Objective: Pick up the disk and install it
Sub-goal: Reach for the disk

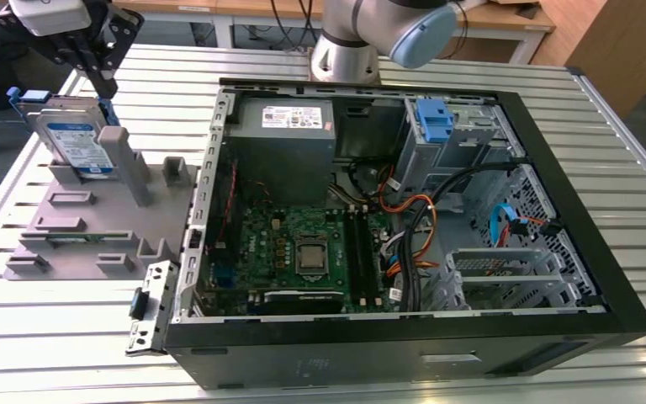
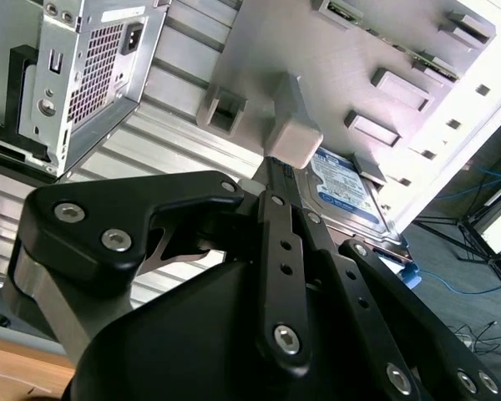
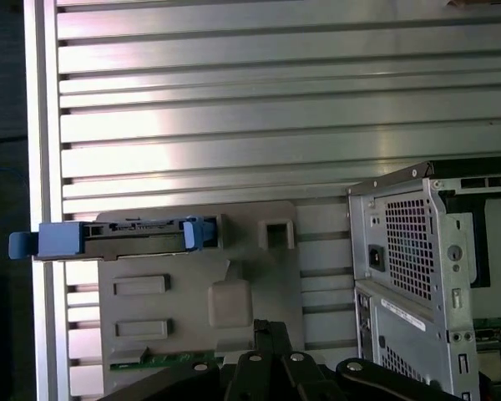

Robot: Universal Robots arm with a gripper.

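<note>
Evidently the gripper [image 1: 107, 84] was clenched on nothing just above the disk [image 1: 76, 139], which was stood on edge in the grey fixture [image 1: 76, 231], outside the computer case [image 1: 357, 362]. A clean grasp would be favoured by jaws opened and centred across its top edge, clear of the neighbouring post [image 1: 132, 164].
</note>
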